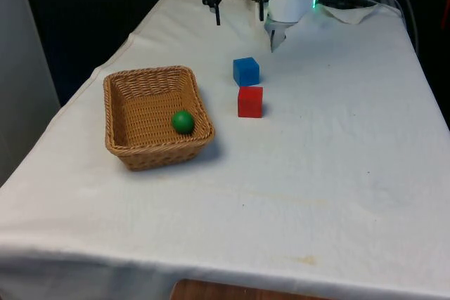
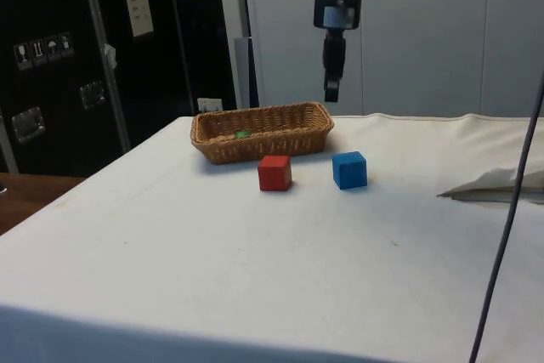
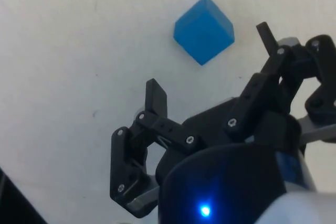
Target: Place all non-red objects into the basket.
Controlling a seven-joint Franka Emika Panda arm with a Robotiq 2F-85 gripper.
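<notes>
The gripper (image 3: 210,72) hangs in the air above the table (image 1: 337,173), its fingers (image 3: 156,98) spread apart and holding nothing. In the side view the gripper (image 2: 332,82) is raised well clear of the cloth, above and slightly behind the blue cube (image 2: 349,169).

The blue cube (image 1: 246,71) rests on the table, towards the far end, just beyond the red cube (image 1: 250,101); the two stand close together but a narrow gap separates them. In the wrist view the blue cube (image 3: 203,29) lies ahead of the open fingers, untouched.

The wicker basket (image 1: 119,114) sits on the front view's left of both cubes, apart from them. A green ball (image 1: 183,121) lies inside it, against the wall nearest the red cube. In the side view the basket (image 2: 263,133) stands behind the red cube (image 2: 274,172), and a patch of the green ball (image 2: 241,134) shows over its rim.
</notes>
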